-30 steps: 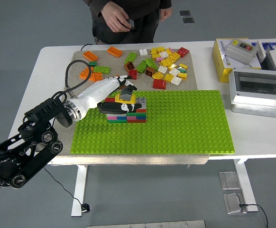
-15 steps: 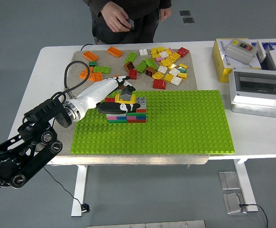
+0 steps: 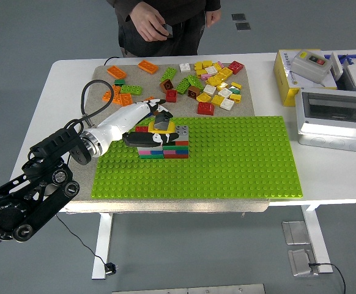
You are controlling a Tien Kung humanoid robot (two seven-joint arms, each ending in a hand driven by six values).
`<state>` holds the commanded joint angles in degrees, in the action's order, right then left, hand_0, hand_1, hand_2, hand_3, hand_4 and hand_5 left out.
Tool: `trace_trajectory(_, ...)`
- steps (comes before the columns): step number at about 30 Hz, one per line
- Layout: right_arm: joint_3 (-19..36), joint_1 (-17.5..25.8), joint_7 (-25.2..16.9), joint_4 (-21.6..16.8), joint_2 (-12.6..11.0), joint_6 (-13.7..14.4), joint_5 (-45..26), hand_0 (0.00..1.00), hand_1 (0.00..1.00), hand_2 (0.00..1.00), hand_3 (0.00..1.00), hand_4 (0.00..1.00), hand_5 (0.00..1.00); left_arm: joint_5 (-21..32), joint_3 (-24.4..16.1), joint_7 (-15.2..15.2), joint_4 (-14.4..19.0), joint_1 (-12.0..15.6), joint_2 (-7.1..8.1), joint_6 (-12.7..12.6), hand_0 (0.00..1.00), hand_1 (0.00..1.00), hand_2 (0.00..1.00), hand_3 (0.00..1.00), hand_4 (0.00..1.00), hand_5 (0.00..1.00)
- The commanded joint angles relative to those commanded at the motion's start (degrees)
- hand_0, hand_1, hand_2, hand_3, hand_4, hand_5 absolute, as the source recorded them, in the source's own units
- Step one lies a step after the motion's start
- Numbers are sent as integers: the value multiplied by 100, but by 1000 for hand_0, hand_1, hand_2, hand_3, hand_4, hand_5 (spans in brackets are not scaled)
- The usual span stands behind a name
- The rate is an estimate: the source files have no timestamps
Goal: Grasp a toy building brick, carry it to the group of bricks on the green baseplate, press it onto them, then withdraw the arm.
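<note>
A green baseplate (image 3: 239, 159) lies on the table's front half. On its left part stands a stack of bricks (image 3: 164, 147) in red, blue, pink and green layers, with a grey brick (image 3: 182, 130) on its right. A yellow brick (image 3: 164, 128) sits on top of the stack. My left hand (image 3: 150, 124), white with black fingertips, reaches in from the left. Its fingers (image 3: 161, 109) curl over the yellow brick and its thumb (image 3: 140, 138) lies along the stack's front. Loose bricks (image 3: 211, 86) in several colours lie on the mat behind the plate.
A person stands at the far side, one hand (image 3: 148, 26) holding a small dark object. A grey electrical box (image 3: 334, 116) and a yellow box (image 3: 303, 70) stand at the right. Orange bricks (image 3: 129, 70) lie at the back left. A cable (image 3: 92, 98) loops behind my wrist.
My left hand and forearm have drifted slightly to the left. The yellow brick has stayed on top of the stack.
</note>
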<state>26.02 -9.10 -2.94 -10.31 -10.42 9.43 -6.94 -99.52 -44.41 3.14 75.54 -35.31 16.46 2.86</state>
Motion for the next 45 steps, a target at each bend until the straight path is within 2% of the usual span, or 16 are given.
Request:
trace_trajectory(24,173,-14,-16,0,12,49,378,774,692,727,708,545,866,135,-46,-47,-66,-2,-16,23,998,998,998,744,841,748)
trace_trajectory(45,476,-76,-93,0,5,166,1143,775,687,717,702,542,874,358,-135,-186,-191,18,-28,97,990,998,998,737,838,748)
